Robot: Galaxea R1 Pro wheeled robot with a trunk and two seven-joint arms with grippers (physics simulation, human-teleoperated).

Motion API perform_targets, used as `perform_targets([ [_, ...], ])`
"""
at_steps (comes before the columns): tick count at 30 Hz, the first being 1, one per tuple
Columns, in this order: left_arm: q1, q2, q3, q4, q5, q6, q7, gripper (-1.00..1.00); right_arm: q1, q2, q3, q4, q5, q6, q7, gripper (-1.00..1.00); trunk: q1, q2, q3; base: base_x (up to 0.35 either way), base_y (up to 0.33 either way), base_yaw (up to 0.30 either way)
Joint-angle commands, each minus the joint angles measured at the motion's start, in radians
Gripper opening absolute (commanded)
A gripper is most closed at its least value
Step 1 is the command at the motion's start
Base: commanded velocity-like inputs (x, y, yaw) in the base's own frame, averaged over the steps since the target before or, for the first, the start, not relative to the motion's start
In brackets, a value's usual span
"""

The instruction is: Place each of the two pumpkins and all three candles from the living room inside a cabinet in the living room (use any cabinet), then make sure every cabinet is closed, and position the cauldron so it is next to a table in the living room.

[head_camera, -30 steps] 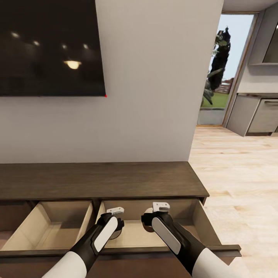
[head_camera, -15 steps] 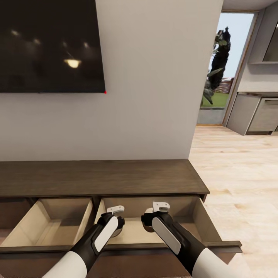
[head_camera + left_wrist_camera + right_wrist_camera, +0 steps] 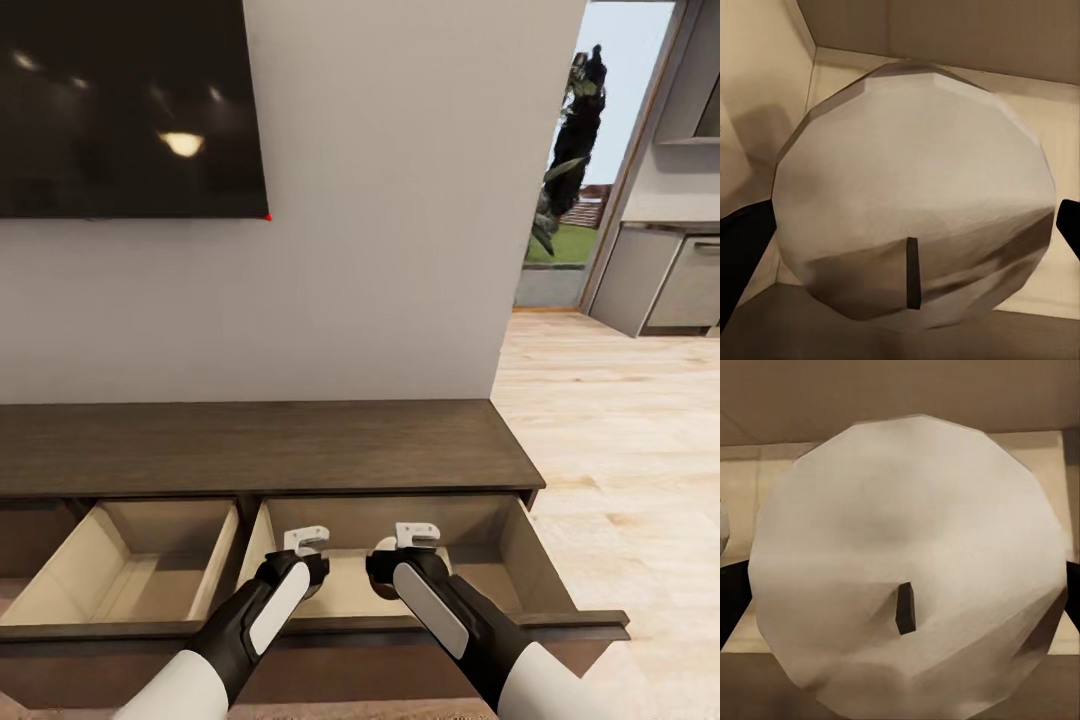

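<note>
Two candles show, one per gripper, and two drawers of the cabinet (image 3: pixel 260 445) stand pulled out. The left gripper (image 3: pixel 305 545) clasps one candle (image 3: pixel 915 202) between its dark fingers (image 3: pixel 742 247); the right gripper (image 3: pixel 415 540) clasps the other candle (image 3: pixel 907 570) likewise. Both candles hang, wick end toward the wrist cameras, over the pale inside of the right-hand drawer (image 3: pixel 510 560)
</note>
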Motion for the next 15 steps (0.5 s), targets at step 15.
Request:
perform_targets([
  [15,-0.001,0.001,-0.003,-0.02,0.003,-0.019,0.008,-1.0,-0.001,0.0,0.0,-0.001,-0.004,-0.013,-0.009,-1.0,0.002,-0.002,-0.02,0.0,0.0,0.0],
])
